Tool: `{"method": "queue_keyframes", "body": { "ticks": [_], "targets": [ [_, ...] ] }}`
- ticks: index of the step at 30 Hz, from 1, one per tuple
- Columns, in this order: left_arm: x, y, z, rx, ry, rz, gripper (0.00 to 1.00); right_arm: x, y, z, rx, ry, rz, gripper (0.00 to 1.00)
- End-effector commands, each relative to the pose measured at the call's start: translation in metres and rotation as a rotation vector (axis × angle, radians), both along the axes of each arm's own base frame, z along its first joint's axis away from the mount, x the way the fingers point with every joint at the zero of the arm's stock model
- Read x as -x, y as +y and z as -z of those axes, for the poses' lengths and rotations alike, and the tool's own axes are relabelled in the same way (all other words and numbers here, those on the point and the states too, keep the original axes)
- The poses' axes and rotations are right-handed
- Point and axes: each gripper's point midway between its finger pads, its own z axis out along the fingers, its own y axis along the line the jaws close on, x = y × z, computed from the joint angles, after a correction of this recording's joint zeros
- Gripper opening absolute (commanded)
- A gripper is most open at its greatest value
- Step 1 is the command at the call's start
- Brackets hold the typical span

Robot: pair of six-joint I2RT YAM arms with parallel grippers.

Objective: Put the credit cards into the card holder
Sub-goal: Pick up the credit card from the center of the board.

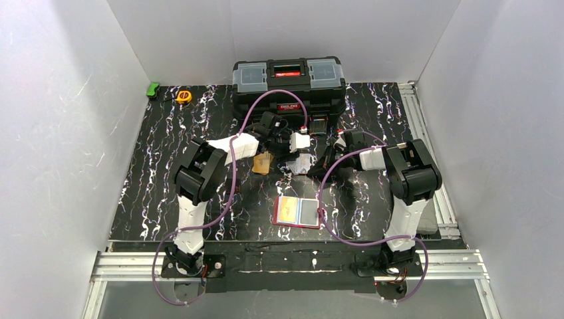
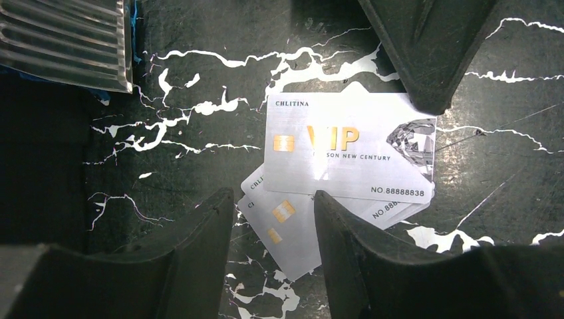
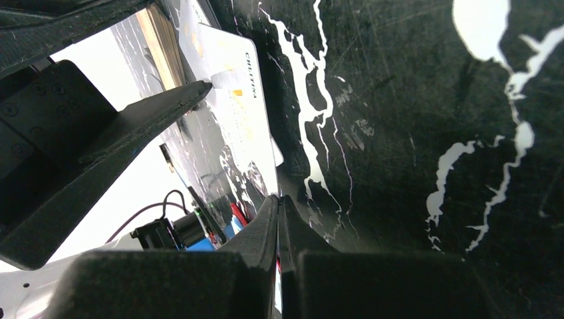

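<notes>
Hovering just in front of the black toolbox (image 1: 289,83), the left gripper (image 2: 273,197) is spread over the fanned whitish credit cards (image 2: 346,156). The right gripper (image 3: 278,203), pressed together, holds the top card's corner. The cards look light, stiff, slick and flat, so are likely best pried up by an edge. The card holder (image 1: 297,212) lies open farther out from the toolbox.

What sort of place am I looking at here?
Probably a lab test booth: plain white walls box in a black marbled table, two robot arms are bolted to a metal rail, and a black toolbox sits at the back.
</notes>
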Motion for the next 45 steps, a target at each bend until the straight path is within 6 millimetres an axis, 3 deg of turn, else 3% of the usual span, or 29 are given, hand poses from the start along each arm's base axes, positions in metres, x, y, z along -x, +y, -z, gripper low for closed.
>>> {"method": "queue_keyframes", "body": {
  "ticks": [1, 5, 8, 16, 24, 35, 45],
  "targets": [
    [0.014, 0.013, 0.005, -0.061, 0.035, 0.003, 0.47, 0.002, 0.002, -0.012, -0.014, -0.033, -0.001, 0.01],
    [0.010, 0.016, 0.003, -0.069, 0.027, -0.029, 0.53, 0.004, 0.000, -0.025, -0.018, -0.065, -0.001, 0.01],
    [0.007, 0.019, -0.003, -0.070, 0.033, -0.043, 0.65, 0.011, -0.002, -0.034, -0.019, -0.090, -0.007, 0.01],
    [0.010, 0.024, -0.031, -0.041, -0.006, -0.011, 0.78, 0.023, -0.008, -0.037, 0.000, -0.104, -0.015, 0.01],
    [0.039, 0.019, -0.030, -0.022, -0.027, 0.096, 0.75, 0.028, -0.011, -0.030, 0.046, -0.099, -0.032, 0.01],
    [0.028, -0.007, -0.033, 0.022, -0.050, 0.100, 0.74, 0.031, -0.006, -0.015, 0.027, -0.073, -0.039, 0.01],
    [0.024, -0.018, -0.014, 0.006, -0.046, 0.121, 0.73, 0.031, -0.003, -0.002, 0.007, -0.043, -0.033, 0.06]
  ]
}}
